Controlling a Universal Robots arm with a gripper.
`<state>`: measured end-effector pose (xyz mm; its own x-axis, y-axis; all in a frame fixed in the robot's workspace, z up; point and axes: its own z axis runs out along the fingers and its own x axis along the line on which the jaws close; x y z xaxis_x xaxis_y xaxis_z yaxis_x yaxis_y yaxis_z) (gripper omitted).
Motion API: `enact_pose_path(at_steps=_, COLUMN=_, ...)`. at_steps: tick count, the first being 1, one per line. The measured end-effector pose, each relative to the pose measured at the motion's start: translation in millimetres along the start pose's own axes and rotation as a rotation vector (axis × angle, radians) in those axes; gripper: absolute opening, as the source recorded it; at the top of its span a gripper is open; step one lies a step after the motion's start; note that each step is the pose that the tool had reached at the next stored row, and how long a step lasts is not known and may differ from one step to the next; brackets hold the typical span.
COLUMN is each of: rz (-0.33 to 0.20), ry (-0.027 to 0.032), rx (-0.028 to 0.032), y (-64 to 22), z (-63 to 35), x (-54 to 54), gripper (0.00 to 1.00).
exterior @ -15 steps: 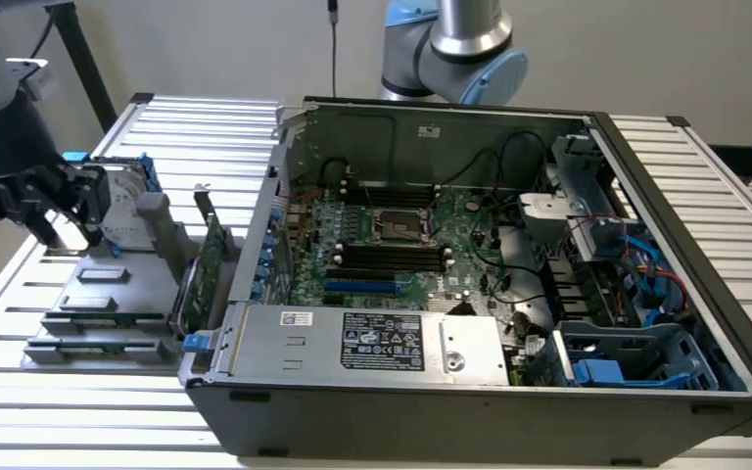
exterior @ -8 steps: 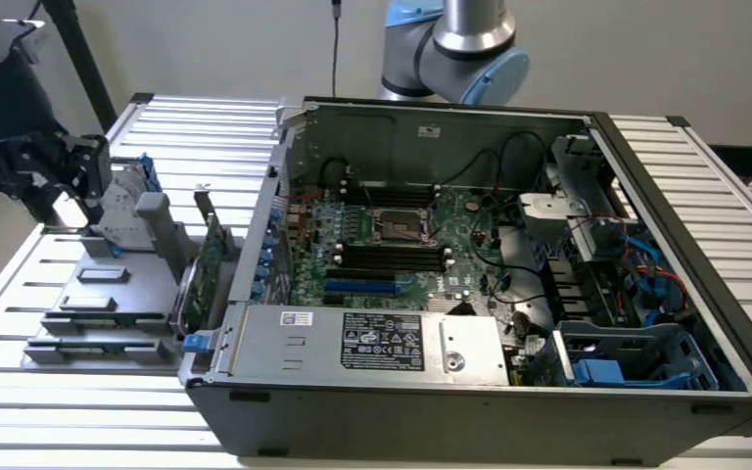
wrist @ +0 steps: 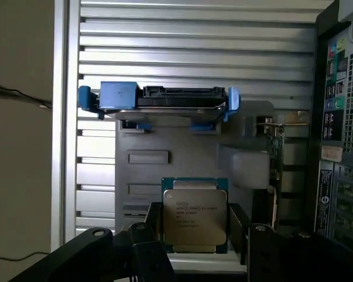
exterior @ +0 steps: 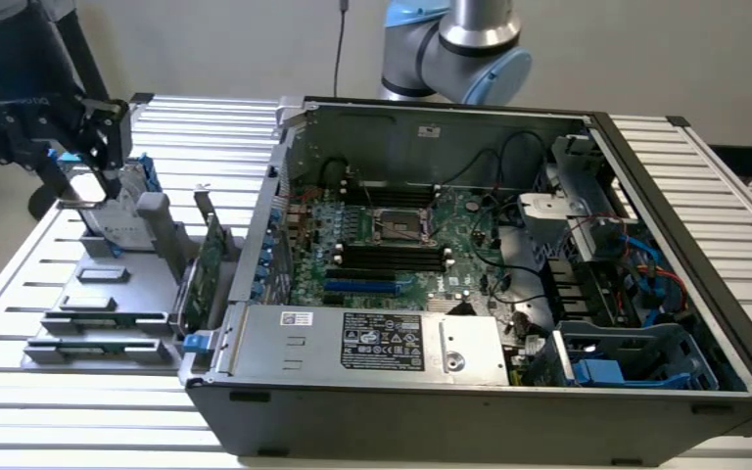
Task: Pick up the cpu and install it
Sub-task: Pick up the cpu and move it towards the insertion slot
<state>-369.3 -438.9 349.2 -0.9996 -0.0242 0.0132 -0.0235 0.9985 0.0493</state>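
The cpu (wrist: 194, 216) is a small flat square chip with a pale silver-grey top and printed text. My gripper (wrist: 194, 226) is shut on it, with a dark finger against each side edge. In the exterior view my gripper (exterior: 85, 181) hangs at the exterior view's left with the cpu (exterior: 87, 188) in it, above the grey parts holder (exterior: 102, 294) and outside the open computer case (exterior: 689, 294). The square metal-framed socket (exterior: 399, 227) sits on the green motherboard inside the case, well off to the exterior view's right of the gripper.
A silver hard drive with blue side rails (wrist: 159, 100) stands in the holder beyond the cpu. An upright expansion card (exterior: 207, 264) stands between the holder and the case wall. A power supply (exterior: 376, 338), cables and drive bays (exterior: 611, 284) crowd the case. The robot arm's base (exterior: 461, 49) rises behind it.
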Motion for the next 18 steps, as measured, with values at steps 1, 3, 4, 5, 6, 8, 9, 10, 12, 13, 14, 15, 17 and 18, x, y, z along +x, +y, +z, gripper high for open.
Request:
enact_pose_path(at_steps=1, rz=-0.001, ry=0.0006, rx=-0.0014, y=0.1, z=-4.5, x=-3.6, gripper=0.55)
enact_pose_path(at_steps=3, rz=-0.005, ry=0.0015, rx=-0.0047, y=0.4, z=-13.6, x=-11.2, gripper=0.55)
enact_pose_path(at_steps=4, rz=-0.006, ry=0.0023, rx=-0.0060, y=0.5, z=-18.2, x=-15.1, gripper=0.55)
enact_pose_path(at_steps=5, rz=-0.008, ry=0.0030, rx=-0.0069, y=0.6, z=-22.5, x=-18.8, gripper=0.55)
enact_pose_path(at_steps=6, rz=-0.010, ry=0.0037, rx=-0.0082, y=0.8, z=-27.5, x=-22.8, gripper=0.55)
enact_pose_path(at_steps=8, rz=-0.013, ry=0.0050, rx=-0.0113, y=1.1, z=-36.5, x=-30.2, gripper=0.55)
enact_pose_path(at_steps=9, rz=-0.014, ry=0.0055, rx=-0.0133, y=1.2, z=-40.5, x=-34.6, gripper=0.55)
enact_pose_path(at_steps=10, rz=-0.015, ry=0.0058, rx=-0.0161, y=1.2, z=-43.3, x=-39.1, gripper=0.55)
enact_pose_path(at_steps=12, rz=-0.016, ry=0.0061, rx=-0.0236, y=1.1, z=-46.8, x=-48.3, gripper=0.55)
enact_pose_path(at_steps=13, rz=-0.015, ry=0.0060, rx=-0.0276, y=1.1, z=-47.7, x=-52.7, gripper=0.55)
enact_pose_path(at_steps=14, rz=-0.016, ry=0.0058, rx=-0.0323, y=1.0, z=-48.3, x=-57.4, gripper=0.55)
enact_pose_path(at_steps=15, rz=-0.016, ry=0.0057, rx=-0.0370, y=0.9, z=-48.6, x=-61.9, gripper=0.55)
enact_pose_path(at_steps=17, rz=-0.016, ry=0.0055, rx=-0.0465, y=0.7, z=-48.9, x=-70.9, gripper=0.55)
enact_pose_path(at_steps=18, rz=-0.016, ry=0.0052, rx=-0.0516, y=0.6, z=-48.9, x=-75.3, gripper=0.55)
